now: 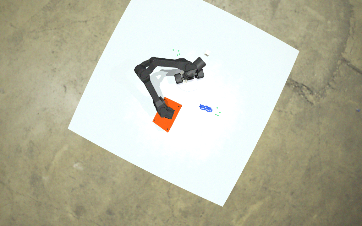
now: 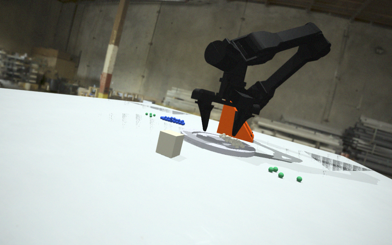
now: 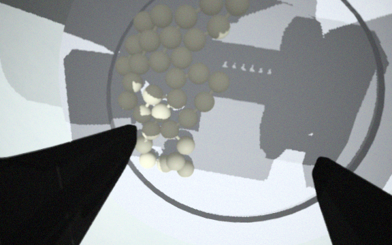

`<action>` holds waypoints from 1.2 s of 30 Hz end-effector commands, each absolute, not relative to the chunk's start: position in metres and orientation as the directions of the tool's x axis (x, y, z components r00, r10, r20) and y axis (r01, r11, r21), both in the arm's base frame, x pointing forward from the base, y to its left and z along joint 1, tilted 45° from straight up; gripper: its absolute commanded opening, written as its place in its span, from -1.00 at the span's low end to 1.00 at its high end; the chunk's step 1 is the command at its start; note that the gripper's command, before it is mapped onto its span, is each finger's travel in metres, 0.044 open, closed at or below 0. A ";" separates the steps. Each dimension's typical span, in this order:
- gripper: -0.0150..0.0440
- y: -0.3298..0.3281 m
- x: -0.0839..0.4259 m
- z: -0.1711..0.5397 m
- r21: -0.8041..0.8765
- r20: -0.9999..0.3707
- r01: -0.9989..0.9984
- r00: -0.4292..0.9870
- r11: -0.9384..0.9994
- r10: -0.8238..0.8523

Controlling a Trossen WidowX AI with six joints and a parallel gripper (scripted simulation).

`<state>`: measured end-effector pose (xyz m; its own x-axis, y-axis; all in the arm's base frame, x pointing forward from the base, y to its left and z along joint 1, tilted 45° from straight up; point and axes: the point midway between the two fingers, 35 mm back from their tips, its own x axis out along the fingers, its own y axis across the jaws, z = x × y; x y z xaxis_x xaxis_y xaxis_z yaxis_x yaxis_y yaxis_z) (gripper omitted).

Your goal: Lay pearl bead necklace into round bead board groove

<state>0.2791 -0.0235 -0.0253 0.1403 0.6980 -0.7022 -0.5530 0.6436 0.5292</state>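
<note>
The round white bead board (image 1: 189,89) (image 2: 240,154) (image 3: 243,197) lies flat, with a thin dark ring groove (image 3: 243,219) in its top. The pearl bead necklace (image 2: 232,141) (image 3: 170,37) lies bunched in several rows on the left part of the board in the wrist view, mostly inside the ring. Its leftmost beads lie close to the groove; its upper end runs out of that view. My gripper (image 2: 219,132) (image 3: 225,149) is open and empty, low over the board. Its left finger in the wrist view is beside the lower beads; its right finger is over the far side of the groove. In the top view the arm hides most of the board.
A strand of blue beads (image 1: 205,108) (image 2: 172,120) lies beyond the board, beside loose green beads (image 1: 219,112) (image 2: 150,115). More green beads (image 1: 178,51) (image 2: 280,175) lie on the board's other side. A beige block (image 1: 207,53) (image 2: 169,143) stands near the board. The arm's base is orange.
</note>
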 end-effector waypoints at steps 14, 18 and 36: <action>1.00 -0.027 0.279 -0.023 0.524 -0.705 -0.553 0.145 0.648 0.694; 1.00 -0.027 0.279 -0.023 0.524 -0.705 -0.553 0.145 0.648 0.694; 0.80 -0.019 0.275 0.016 0.530 -0.705 -0.544 0.144 0.651 0.695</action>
